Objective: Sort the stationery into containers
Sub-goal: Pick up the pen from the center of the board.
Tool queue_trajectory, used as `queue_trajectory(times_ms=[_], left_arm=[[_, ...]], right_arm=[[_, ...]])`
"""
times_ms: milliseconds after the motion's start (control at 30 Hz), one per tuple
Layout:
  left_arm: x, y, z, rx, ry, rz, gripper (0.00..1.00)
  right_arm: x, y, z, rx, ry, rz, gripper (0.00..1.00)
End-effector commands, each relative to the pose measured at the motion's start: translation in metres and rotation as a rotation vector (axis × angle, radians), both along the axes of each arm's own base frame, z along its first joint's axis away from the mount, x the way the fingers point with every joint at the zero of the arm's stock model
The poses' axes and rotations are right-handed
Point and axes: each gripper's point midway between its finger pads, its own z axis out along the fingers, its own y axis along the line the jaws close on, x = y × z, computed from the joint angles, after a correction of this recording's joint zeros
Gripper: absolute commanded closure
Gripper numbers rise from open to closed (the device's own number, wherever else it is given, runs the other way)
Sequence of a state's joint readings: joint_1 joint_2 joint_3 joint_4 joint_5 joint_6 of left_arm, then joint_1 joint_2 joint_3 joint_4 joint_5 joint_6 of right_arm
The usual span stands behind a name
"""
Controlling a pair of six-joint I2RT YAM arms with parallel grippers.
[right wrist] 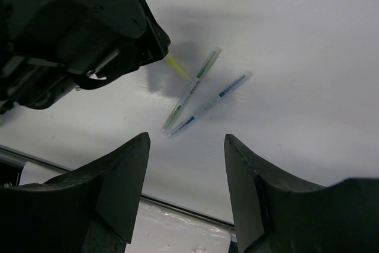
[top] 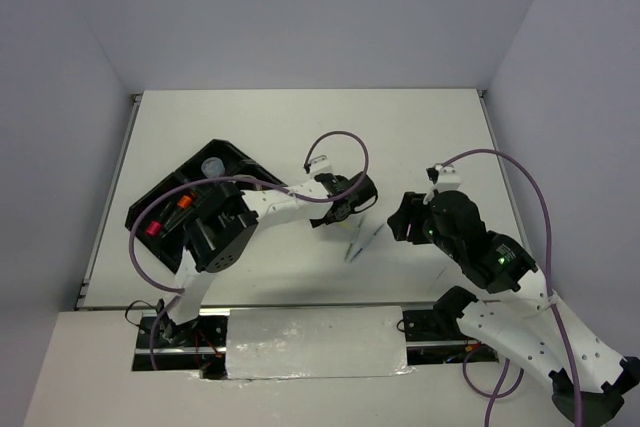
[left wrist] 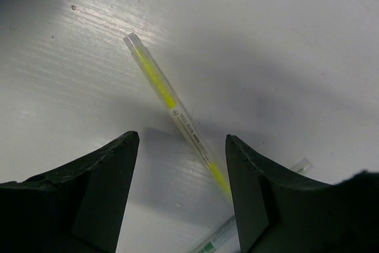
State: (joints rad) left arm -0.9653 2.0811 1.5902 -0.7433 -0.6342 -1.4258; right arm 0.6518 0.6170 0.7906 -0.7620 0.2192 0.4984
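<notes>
On the white table lies a thin yellow pen (left wrist: pixel 172 102), and my left gripper (left wrist: pixel 180 146) hangs open just above its lower half without touching it. A slim green-marked pen (right wrist: pixel 192 90) and a blue-marked pen (right wrist: pixel 211 103) lie side by side close by, seen in the top view as a small bundle of pens (top: pixel 361 243). My right gripper (right wrist: pixel 186 146) is open and holds nothing, to the right of these pens. The black organiser tray (top: pixel 232 155) sits at the left and holds a translucent cup (top: pixel 211 165) and highlighters with orange ends (top: pixel 180 202).
My left arm (top: pixel 280 204) stretches from the tray side across to the pens. The right gripper (top: pixel 400 219) is a short way right of the left gripper (top: pixel 345 209). The table's near edge (right wrist: pixel 177 205) runs well below the right fingers.
</notes>
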Motion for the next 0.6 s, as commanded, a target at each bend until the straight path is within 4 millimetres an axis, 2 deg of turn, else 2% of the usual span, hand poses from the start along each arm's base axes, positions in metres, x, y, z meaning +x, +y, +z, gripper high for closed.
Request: queue_trajectory(times_ms=[0, 233, 267, 367, 467, 567], left_arm=[[0.008, -0.005, -0.010, -0.021, -0.018, 0.039, 0.28], [0.012, -0.004, -0.019, -0.029, -0.018, 0.052, 0.35], [0.012, -0.002, -0.022, -0.028, -0.013, 0.059, 0.39], [0.009, 0.002, -0.028, -0.015, -0.002, 0.058, 0.45], [0.005, 0.007, -0.038, 0.000, 0.019, 0.053, 0.56], [0.001, 0.012, -0.048, 0.011, 0.047, 0.050, 0.60]], right_arm=[[0.003, 0.005, 0.006, 0.024, -0.038, 0.025, 0.39], [0.001, 0.009, 0.005, 0.029, -0.034, 0.048, 0.39], [0.002, 0.010, 0.005, 0.032, -0.035, 0.049, 0.39], [0.001, 0.010, 0.004, 0.033, -0.032, 0.051, 0.39], [0.001, 0.012, 0.004, 0.040, -0.036, 0.057, 0.39], [0.001, 0.012, 0.003, 0.040, -0.031, 0.060, 0.39]])
